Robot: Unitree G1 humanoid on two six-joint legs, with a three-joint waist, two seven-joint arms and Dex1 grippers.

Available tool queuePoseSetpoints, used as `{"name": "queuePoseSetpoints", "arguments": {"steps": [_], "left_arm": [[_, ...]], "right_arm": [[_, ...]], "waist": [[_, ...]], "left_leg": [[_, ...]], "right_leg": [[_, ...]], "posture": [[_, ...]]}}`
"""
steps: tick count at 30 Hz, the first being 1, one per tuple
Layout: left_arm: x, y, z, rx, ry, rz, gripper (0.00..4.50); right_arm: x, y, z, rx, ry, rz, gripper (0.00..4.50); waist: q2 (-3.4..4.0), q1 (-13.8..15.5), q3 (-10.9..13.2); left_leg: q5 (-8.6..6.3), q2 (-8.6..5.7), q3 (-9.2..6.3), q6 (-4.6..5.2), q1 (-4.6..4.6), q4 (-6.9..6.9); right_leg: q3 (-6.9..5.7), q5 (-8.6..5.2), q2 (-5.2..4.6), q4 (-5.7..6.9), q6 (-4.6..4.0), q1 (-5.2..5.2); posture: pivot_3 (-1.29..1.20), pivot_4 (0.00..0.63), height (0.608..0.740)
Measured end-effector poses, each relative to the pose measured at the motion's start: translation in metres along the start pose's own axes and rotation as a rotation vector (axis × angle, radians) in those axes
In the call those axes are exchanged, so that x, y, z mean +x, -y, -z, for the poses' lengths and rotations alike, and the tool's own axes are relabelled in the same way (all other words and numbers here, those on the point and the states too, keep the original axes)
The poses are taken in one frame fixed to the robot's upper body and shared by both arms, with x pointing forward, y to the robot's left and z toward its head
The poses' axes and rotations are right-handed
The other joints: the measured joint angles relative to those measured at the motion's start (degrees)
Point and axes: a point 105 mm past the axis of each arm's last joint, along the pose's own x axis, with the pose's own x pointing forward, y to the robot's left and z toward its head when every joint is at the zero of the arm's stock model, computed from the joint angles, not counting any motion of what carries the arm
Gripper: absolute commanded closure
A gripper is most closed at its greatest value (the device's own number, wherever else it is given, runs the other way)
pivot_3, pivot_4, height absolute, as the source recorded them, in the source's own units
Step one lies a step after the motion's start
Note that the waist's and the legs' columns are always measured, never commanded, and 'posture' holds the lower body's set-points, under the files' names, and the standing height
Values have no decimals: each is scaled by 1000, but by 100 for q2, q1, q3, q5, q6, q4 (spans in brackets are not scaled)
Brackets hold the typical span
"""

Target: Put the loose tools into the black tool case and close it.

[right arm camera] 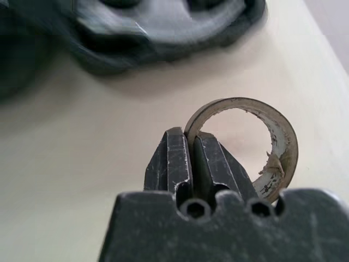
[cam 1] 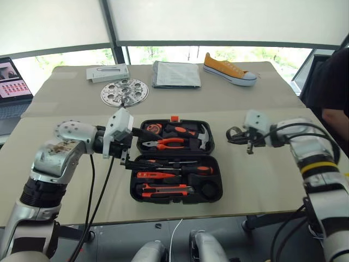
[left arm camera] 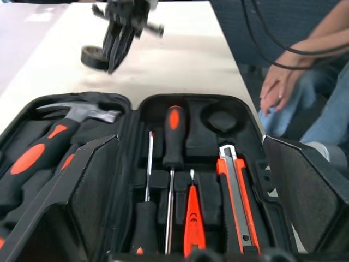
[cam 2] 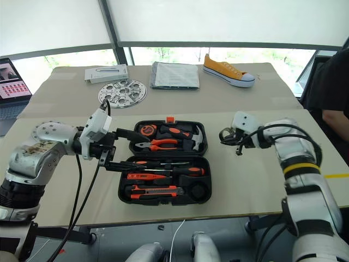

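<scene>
The tape roll [right arm camera: 256,143] is the last loose item: my right tool [right arm camera: 191,158] is clenched on its wall, one finger inside the ring and one outside, and it hangs clear of the bench [cam 1: 262,180], to the right of the black tool case [cam 1: 175,158]. The case lies open at bench centre. Its near half carries the two screwdrivers [cam 1: 182,169], the tester screwdriver [cam 1: 148,175] and the utility knife [cam 1: 163,190]. The round recess [cam 1: 209,190] at the near right corner of that half stands empty.

Step in hand, by my judgement: carrying the roll to that recess. The next move calls for a swing left over the near half, a descent square onto the round pocket, then release. After that the far lid half must be folded over and latched.

My left tool [cam 1: 126,161] is released, fingers spread wide, just off the case's left edge.

Hard to make out: the roll blurs in the left wrist view. The latch [cam 1: 174,118] shows only as an orange tab at the far edge. A person's hand [left arm camera: 278,90] sits beyond the right end of the bench, body cut off.
</scene>
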Motion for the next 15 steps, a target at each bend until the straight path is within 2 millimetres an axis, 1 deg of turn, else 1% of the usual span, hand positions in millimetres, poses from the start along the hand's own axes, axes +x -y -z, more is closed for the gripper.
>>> {"name": "queuePoseSetpoints", "arguments": {"steps": [2, 4, 6, 7, 9, 11, 15], "left_arm": [[3, 3, 5, 3, -20, 30, 0], [7, 7, 6, 5, -21, 62, 0], [9, 10, 6, 16, -21, 91, 0], [9, 11, 5, 29, -20, 103, 0], [9, 14, 4, 50, -18, 123, 0], [9, 16, 4, 60, -18, 140, 0], [10, 19, 4, 65, -20, 154, 0]], "right_arm": [[-2, -37, -27, -2, 61, -134, 4468], [6, -75, -48, -52, 93, -252, 4468], [20, -108, -52, -85, 82, -327, 4468], [26, -116, -49, -86, 65, -337, 4468], [33, -121, -43, -82, 28, -327, 4468], [35, -119, -37, -87, -16, -301, 4468], [37, -116, -30, -94, -58, -267, 4468]], "waist": [[3, 3, 2], [2, 0, 1], [2, 24, 1], [2, 38, 1], [2, 68, 1], [1, 94, 1], [1, 125, 2]], "left_leg": [[-1, 1, 0, 1, -8, 0], [-2, 3, 0, 2, 2, 2], [-4, 3, 2, 4, 10, 7], [-4, 1, 6, 5, 10, 8], [-4, -4, 10, 5, 11, 11], [-3, -5, 11, 5, 11, 12], [-3, -4, 10, 5, 10, 10]], "right_leg": [[2, 0, 3, -3, 0, -5], [3, 0, 5, -5, 0, 9], [6, 0, 4, -4, 3, 22], [9, 3, 2, -5, 8, 22], [12, 7, 0, -5, 13, 22], [11, 7, 0, -5, 13, 21], [7, 7, 1, -6, 11, 17]], "posture": [[0, 150, 740], [0, 150, 740], [0, 150, 740], [0, 150, 740], [0, 150, 740], [0, 150, 740], [0, 150, 740]]}}
